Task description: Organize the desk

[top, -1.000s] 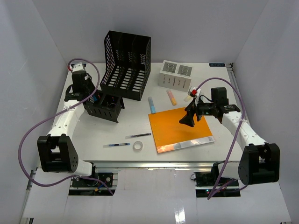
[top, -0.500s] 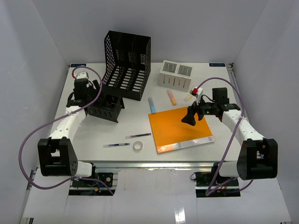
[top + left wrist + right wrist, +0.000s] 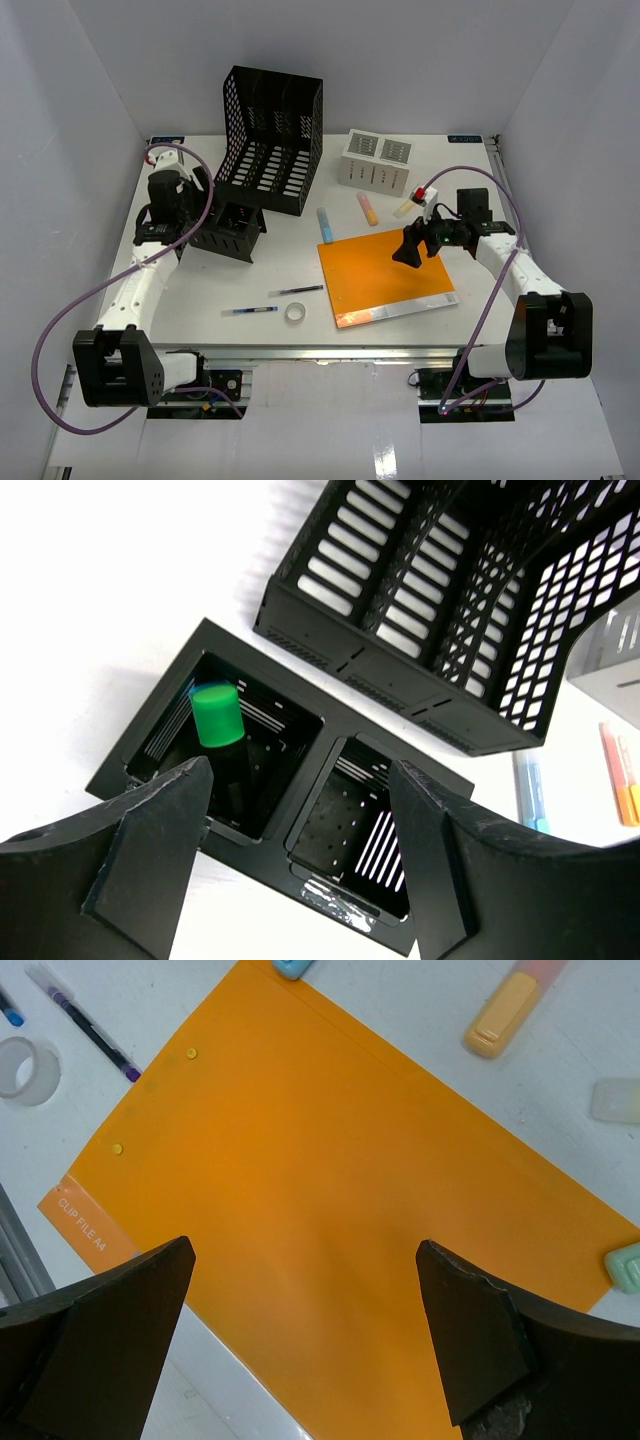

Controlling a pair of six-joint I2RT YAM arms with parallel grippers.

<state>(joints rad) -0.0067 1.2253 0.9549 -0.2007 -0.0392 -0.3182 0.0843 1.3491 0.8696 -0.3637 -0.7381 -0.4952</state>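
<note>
Risk lies mainly with the right gripper (image 3: 305, 1250). It hangs spread wide and empty over the flat orange clip file (image 3: 330, 1160), and a pinch from straight above could skid off the thin cover or crumple it. The left gripper (image 3: 298, 770) hovers parted, holding nothing, above the black pen holder (image 3: 330, 730). The holder's left compartment contains a green-capped marker (image 3: 217, 715), and a careless descent might tip it. Everything rests on the desk (image 3: 200, 285), which stretches ahead of both arm bases.

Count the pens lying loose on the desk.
2. A blue pen lies near the front edge of the desk, left of the tape roll. A dark pen lies just behind the roll, beside the orange folder. Others may be hidden inside the black holder.
</note>
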